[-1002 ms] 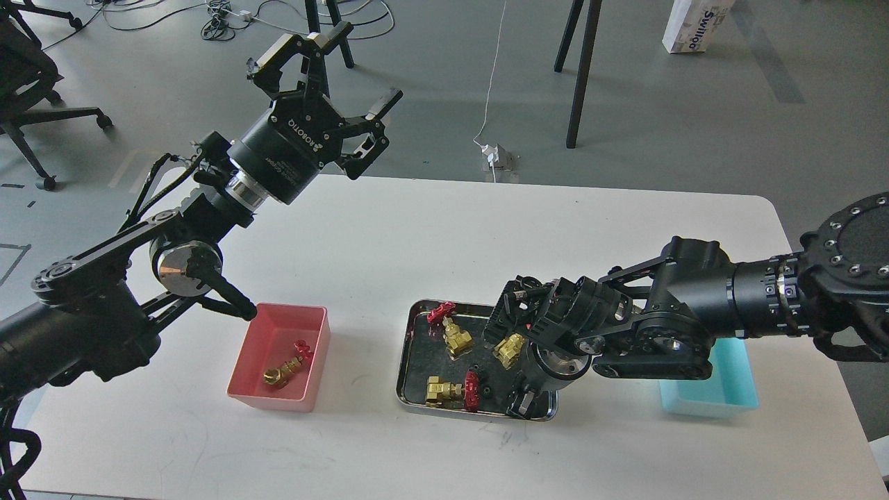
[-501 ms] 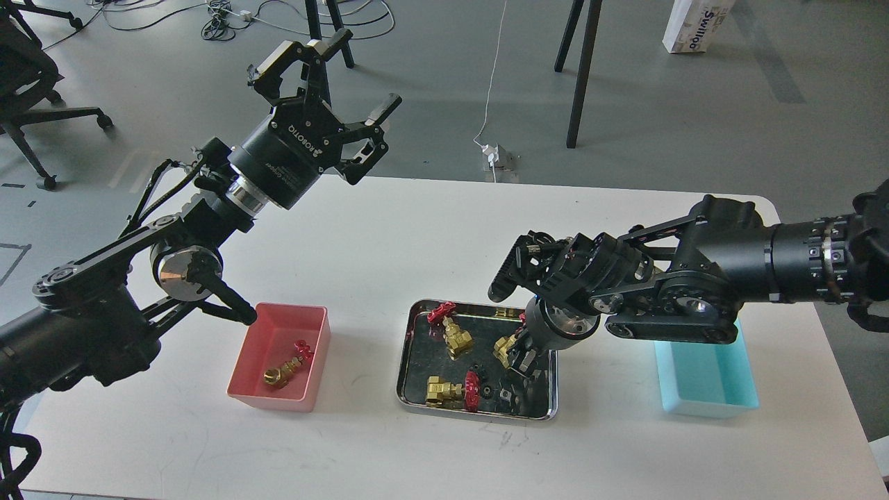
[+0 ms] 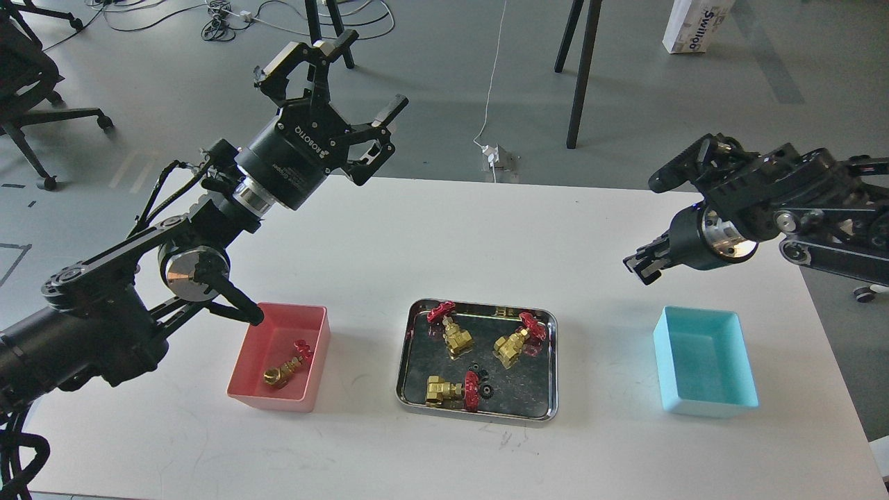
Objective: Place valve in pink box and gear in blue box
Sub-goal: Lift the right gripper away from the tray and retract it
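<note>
The pink box (image 3: 258, 351) stands front left and holds one brass valve with a red handwheel (image 3: 283, 369). A steel tray (image 3: 535, 389) in the middle holds three more valves (image 3: 455, 335) (image 3: 512, 346) (image 3: 450, 390) and tiny black gears (image 3: 485, 391). The blue box (image 3: 705, 361) stands front right and is empty. My left gripper (image 3: 361, 75) is open and empty, high above the table's far left edge. My right gripper (image 3: 642, 266) hangs above the table, behind and above the blue box. Its fingers are close together, and anything between them is too small to see.
The white table (image 3: 417, 236) ends close behind the left gripper and just right of the blue box. On the floor beyond are stand legs (image 3: 582, 76), cables, an office chair (image 3: 28, 76) and a white carton (image 3: 694, 24).
My right gripper has risen out of the tray and swung right and back to above the blue box's far side. The tray is now fully visible. The left arm has barely shifted.
</note>
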Controlling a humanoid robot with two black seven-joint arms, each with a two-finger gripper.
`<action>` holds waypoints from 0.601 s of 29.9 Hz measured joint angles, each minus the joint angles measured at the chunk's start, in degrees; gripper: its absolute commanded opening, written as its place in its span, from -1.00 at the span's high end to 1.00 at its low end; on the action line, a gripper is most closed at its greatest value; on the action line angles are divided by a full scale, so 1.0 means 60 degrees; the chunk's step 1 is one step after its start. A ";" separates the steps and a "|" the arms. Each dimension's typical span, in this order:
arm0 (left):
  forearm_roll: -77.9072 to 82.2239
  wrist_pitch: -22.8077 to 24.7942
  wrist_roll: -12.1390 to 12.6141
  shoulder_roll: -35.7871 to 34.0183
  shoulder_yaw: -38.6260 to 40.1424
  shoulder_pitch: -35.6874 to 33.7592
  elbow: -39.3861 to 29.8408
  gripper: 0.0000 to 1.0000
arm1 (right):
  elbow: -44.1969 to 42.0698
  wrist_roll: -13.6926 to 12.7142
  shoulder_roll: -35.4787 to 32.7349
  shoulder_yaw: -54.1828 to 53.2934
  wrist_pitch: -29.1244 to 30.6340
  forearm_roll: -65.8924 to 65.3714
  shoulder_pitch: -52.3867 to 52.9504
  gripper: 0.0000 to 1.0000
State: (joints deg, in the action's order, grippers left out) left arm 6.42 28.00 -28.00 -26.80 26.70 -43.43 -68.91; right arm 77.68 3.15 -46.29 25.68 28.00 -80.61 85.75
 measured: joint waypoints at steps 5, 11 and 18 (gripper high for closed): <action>0.0003 0.0000 0.0000 0.0088 -0.0010 0.0000 0.0000 -0.73 | 0.0375 0.0016 -0.1413 -0.0009 0.0001 0.0000 -0.0551 0.60; 0.0014 0.0000 0.0000 0.0171 -0.0023 0.0000 0.0004 -0.73 | 0.0414 0.0015 -0.1614 -0.0123 0.0001 -0.0002 -0.1532 0.26; 0.0015 0.0000 0.0000 0.0174 -0.0016 -0.0011 0.0019 -0.73 | 0.0317 -0.0017 -0.1386 -0.0721 -0.0113 0.0017 -0.2244 -1.00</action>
State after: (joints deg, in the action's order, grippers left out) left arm 6.50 28.00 -28.00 -25.75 26.60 -43.50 -68.79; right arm 79.58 3.05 -54.61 21.36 27.32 -80.50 72.29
